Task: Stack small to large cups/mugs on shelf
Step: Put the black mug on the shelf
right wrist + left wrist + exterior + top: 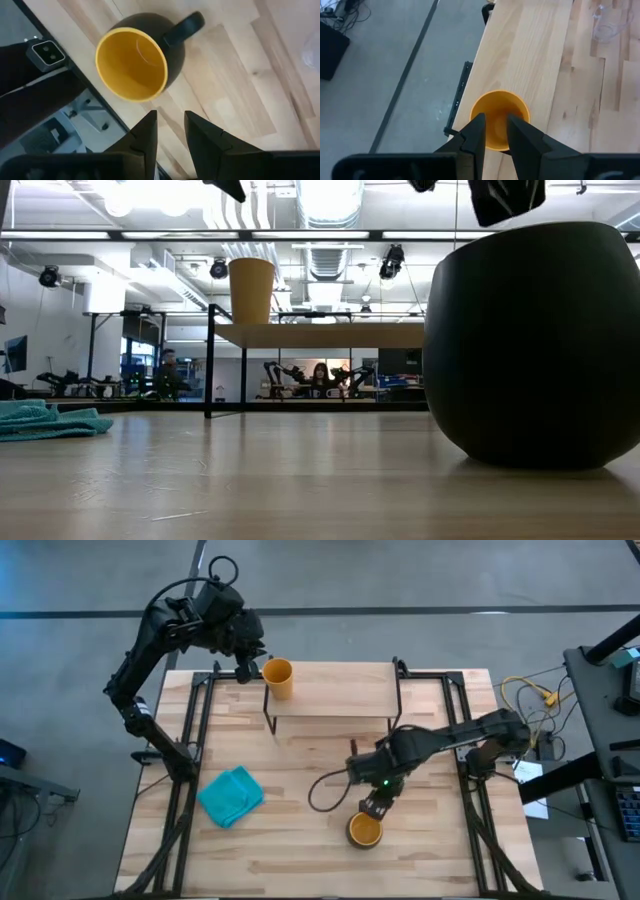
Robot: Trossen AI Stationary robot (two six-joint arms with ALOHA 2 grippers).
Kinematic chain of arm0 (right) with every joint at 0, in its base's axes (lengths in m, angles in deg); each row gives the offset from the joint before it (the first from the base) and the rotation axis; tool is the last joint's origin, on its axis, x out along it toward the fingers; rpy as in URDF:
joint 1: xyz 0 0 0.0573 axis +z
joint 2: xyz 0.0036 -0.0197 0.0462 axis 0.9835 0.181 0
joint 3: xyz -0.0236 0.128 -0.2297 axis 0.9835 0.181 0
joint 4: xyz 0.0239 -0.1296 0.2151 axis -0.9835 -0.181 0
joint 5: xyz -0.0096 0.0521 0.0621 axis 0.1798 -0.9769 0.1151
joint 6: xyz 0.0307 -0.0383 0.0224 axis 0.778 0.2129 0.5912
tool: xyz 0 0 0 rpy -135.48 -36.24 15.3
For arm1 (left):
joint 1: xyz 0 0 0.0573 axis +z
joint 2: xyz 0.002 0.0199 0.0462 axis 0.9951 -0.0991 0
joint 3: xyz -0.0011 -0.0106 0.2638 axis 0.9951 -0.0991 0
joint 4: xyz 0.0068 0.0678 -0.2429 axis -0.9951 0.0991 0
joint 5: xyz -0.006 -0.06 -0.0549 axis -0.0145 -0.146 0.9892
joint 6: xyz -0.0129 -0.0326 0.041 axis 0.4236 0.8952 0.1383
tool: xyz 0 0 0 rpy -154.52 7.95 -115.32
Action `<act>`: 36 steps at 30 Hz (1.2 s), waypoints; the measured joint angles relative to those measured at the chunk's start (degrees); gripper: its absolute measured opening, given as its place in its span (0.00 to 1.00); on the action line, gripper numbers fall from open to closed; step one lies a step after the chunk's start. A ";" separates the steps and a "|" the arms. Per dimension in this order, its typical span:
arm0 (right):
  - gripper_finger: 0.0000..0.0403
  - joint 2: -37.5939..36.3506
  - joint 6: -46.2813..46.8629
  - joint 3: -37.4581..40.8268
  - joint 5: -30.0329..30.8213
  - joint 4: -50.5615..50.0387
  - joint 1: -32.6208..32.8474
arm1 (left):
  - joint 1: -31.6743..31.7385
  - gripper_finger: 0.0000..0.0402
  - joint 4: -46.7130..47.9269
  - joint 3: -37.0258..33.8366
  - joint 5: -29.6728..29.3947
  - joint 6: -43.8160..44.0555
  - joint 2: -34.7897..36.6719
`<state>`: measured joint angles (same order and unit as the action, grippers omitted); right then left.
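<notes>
In the high view you look down on a pale butcher-block table (300, 850) of glued wood strips, framed by black metal rails. Near its far edge stands the shelf (335, 690), a low rectangular board of the same light wood on thin black legs.

At the shelf's left end you see the yellow-orange cup (278, 677), a smooth, handleless, tapered vessel standing upright; the low view shows it (251, 290) resting on the board's top. The left gripper (247, 662) hangs just beside this cup, off the shelf's far-left corner. In the left wrist view its two dark fingers (475, 137) stand a little apart over the cup's open mouth (500, 120), gripping nothing; you cannot tell whether a finger touches the rim.

Near the table's front edge, right of centre, sits the mug (365, 830): rounded and matte dark outside, glossy yellow-orange inside, with a stubby dark handle (182, 27). In the low view it (535, 345) fills the right side as a dark bulbous form. The right gripper (375, 803) hovers just beside it, on the side toward the shelf, fingers (145, 135) narrowly parted and empty.

A crumpled teal cloth (231, 796) lies toward the front-left. A faint clear glass (607, 27) shows on the table beyond the shelf in the left wrist view.
</notes>
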<state>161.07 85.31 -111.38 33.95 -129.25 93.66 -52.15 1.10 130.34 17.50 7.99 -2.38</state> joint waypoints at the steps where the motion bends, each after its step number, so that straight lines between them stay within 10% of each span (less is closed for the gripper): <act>1: 0.23 0.79 0.02 -0.48 0.01 0.04 0.21 | 0.00 0.16 0.01 0.00 0.00 -0.03 0.00; 36: 0.23 12.50 2.54 -4.60 7.10 -0.17 4.02 | 0.00 0.16 0.00 -0.04 -0.04 -0.13 0.00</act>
<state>173.57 87.85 -115.97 41.05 -129.41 97.68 -52.15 1.10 130.30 17.46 7.86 -2.38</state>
